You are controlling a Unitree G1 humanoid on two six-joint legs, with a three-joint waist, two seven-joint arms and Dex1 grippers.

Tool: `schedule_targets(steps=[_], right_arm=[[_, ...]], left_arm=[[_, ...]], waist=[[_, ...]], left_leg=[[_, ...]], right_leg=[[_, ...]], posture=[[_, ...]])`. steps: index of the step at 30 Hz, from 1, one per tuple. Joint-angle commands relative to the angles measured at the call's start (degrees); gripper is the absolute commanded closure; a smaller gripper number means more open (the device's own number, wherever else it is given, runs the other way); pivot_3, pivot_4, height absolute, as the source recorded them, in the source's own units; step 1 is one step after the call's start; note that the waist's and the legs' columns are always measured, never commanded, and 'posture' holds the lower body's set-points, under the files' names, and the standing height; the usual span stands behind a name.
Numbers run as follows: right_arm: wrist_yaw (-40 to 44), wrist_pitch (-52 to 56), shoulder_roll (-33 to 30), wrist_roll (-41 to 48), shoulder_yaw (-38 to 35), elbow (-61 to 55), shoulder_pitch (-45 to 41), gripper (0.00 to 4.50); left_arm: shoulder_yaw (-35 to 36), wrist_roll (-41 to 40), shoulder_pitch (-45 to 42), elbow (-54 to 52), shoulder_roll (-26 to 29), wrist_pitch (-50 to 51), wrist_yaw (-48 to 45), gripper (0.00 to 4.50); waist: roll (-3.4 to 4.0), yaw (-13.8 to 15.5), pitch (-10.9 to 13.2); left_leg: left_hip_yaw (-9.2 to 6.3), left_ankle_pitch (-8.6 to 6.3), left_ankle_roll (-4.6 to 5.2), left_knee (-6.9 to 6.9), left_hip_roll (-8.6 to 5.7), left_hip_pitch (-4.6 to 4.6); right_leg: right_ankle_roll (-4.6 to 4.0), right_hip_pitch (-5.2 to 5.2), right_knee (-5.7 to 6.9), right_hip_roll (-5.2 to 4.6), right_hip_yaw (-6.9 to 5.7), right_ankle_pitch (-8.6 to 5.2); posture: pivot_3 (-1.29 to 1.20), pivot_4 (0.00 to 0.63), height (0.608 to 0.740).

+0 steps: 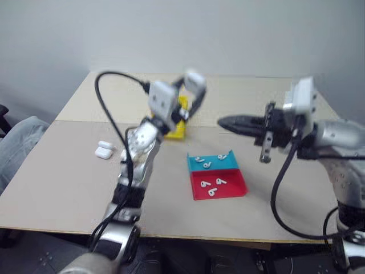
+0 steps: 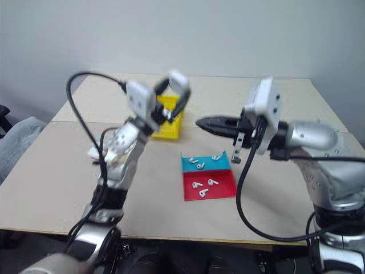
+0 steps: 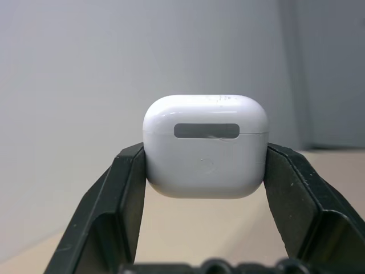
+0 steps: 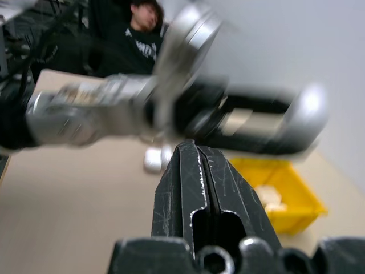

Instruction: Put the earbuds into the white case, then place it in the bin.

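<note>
Two black fingers of my left hand (image 3: pixel 205 188) clamp the closed white case (image 3: pixel 205 146) by its sides, raised above the bench (image 1: pixel 68 182) near the yellow bin (image 2: pixel 165 127) for dropping in, while my right hand (image 1: pixel 225 121) hovers shut and empty.

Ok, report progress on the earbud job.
Done: left gripper has a closed case lifted near the bin, which already holds something white. In hand: that case, not yet dropped. Left: earbuds in the trays, spare cases on the table. Right gripper is shut, empty.
</note>
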Motion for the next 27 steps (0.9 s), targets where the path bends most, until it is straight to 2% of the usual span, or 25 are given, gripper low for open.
schedule_targets(steps=[1, 3, 5, 9, 19, 21, 24, 27], right_arm=[[-1.1, -2.1, -0.6, -1.6, -0.9, -2.1, 0.6, 4.47], [-1.6, -1.9, -0.6, -2.3, -0.8, -2.2, 1.1, 4.47], [-2.3, -1.2, -0.5, -2.5, -1.0, -2.2, 1.9, 4.47], [-3.4, -0.7, -0.9, -3.2, -1.1, -2.7, 3.7, 4.47], [-5.3, 0.5, -1.7, -5.2, 0.4, -4.2, 6.2, 4.47], [-5.6, 0.5, -1.7, -5.2, 0.6, -4.2, 6.0, 4.5], [-5.8, 0.5, -1.9, -5.3, 0.7, -4.2, 6.1, 4.5], [-5.9, 0.5, -2.2, -5.9, 1.0, -4.2, 6.4, 4.5]], left_arm=[[3.6, 4.4, -5.9, 10.7, 0.4, 0.4, 12.9, 1.72], [5.2, 4.1, -9.0, 16.8, 0.3, 2.9, 16.8, 1.72], [4.4, 5.2, -10.2, 23.2, 0.8, -0.1, 17.3, 1.72], [2.8, 6.5, -12.2, 32.1, 0.7, 0.4, 17.7, 1.72], [0.4, 8.5, -15.3, 46.6, 0.7, -5.4, 17.3, 1.72], [1.3, 7.4, -16.3, 48.6, 0.7, -4.3, 16.8, 0.98], [2.0, 6.7, -16.9, 50.0, 0.6, -4.7, 16.9, 0.13], [1.8, 7.3, -16.7, 49.5, 0.6, -6.0, 16.8, 0.06]], waist=[[0.01, -0.5, 0.0], [0.0, -0.9, 0.0], [0.0, -1.0, 0.0], [-0.02, -1.0, 0.0], [-0.02, -1.2, 0.0], [-0.02, -1.2, 0.0], [-0.02, -1.2, 0.0], [-0.02, -1.2, 0.0]], left_leg=[[-0.01, 0.0, 0.01, 0.0, 0.0, 0.0], [0.01, 0.0, 0.0, -0.01, 0.0, 0.0], [0.03, 0.0, 0.0, 0.0, 0.0, 0.0], [0.06, 0.0, 0.0, 0.0, 0.0, -0.05], [0.07, 0.02, -0.03, 0.03, -0.01, -0.17], [0.05, 0.02, -0.03, 0.03, -0.01, -0.16], [0.05, 0.02, -0.03, 0.03, -0.01, -0.17], [0.06, 0.02, -0.03, 0.03, -0.02, -0.19]], right_leg=[[0.0, 0.0, 0.01, 0.0, 0.0, 0.0], [0.01, 0.0, -0.01, 0.0, -0.03, -0.01], [0.02, 0.02, 0.0, 0.0, -0.04, -0.01], [0.03, -0.02, -0.01, 0.0, -0.07, -0.02], [0.06, -0.07, -0.05, -0.01, -0.13, 0.0], [0.06, -0.08, -0.02, -0.01, -0.13, 0.0], [0.06, -0.08, -0.02, -0.01, -0.13, 0.0], [0.06, -0.08, -0.05, -0.01, -0.13, 0.0]], posture=[[0.0, 0.15, 0.74], [0.0, 0.15, 0.74], [0.0, 0.15, 0.74], [0.0, 0.15, 0.74], [0.0, 0.15, 0.74], [0.0, 0.15, 0.74], [0.0, 0.15, 0.74], [0.0, 0.15, 0.74]])
